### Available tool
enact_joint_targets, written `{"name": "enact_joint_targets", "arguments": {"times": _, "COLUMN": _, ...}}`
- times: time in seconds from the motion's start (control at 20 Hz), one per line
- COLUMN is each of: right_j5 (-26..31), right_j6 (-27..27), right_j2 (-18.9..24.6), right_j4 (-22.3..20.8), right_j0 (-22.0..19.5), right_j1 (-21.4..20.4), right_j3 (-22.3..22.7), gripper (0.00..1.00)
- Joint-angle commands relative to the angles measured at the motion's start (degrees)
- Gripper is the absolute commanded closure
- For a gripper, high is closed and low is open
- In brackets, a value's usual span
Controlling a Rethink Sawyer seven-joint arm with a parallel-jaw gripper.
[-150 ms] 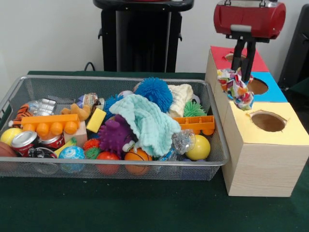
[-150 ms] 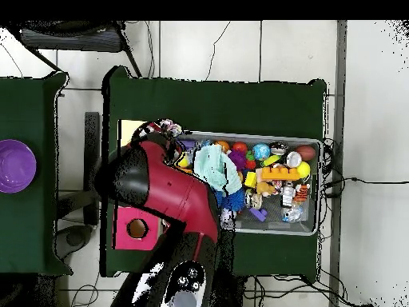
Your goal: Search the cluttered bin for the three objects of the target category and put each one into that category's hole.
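A colourful patchwork cloth (image 1: 236,89) hangs from my gripper (image 1: 245,72), which is shut on its top. It dangles beside the yellow end of the wooden box (image 1: 263,164), near the bin's corner. The red hole (image 1: 235,56) lies behind the fingers. From overhead the cloth (image 2: 166,126) shows at the end of the red arm (image 2: 172,196), which hides most of the box; only the red hole (image 2: 137,229) is visible. The wire bin (image 1: 219,159) to the left holds the clutter.
The bin holds a blue spiky ball (image 1: 153,93), a teal cloth (image 1: 145,121), a purple spiky toy (image 1: 115,135), a yellow ball (image 1: 199,147), orange blocks (image 1: 50,124) and cans (image 1: 24,141). A purple bowl (image 2: 16,165) sits on a side table.
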Motion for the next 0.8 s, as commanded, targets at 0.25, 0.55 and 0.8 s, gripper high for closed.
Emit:
{"name": "enact_joint_targets", "arguments": {"times": 0.25, "right_j5": 1.04, "right_j6": 18.09, "right_j2": -0.24, "right_j4": 4.65, "right_j0": 3.44, "right_j1": 6.98, "right_j3": -1.45, "gripper": 1.0}}
{"name": "enact_joint_targets", "arguments": {"times": 0.55, "right_j5": 2.3, "right_j6": 17.44, "right_j2": 1.39, "right_j4": 5.36, "right_j0": 3.71, "right_j1": 5.8, "right_j3": 0.91, "gripper": 1.0}}
{"name": "enact_joint_targets", "arguments": {"times": 0.8, "right_j5": 2.96, "right_j6": 17.29, "right_j2": 1.96, "right_j4": 5.79, "right_j0": 4.02, "right_j1": 5.32, "right_j3": 1.84, "gripper": 1.0}}
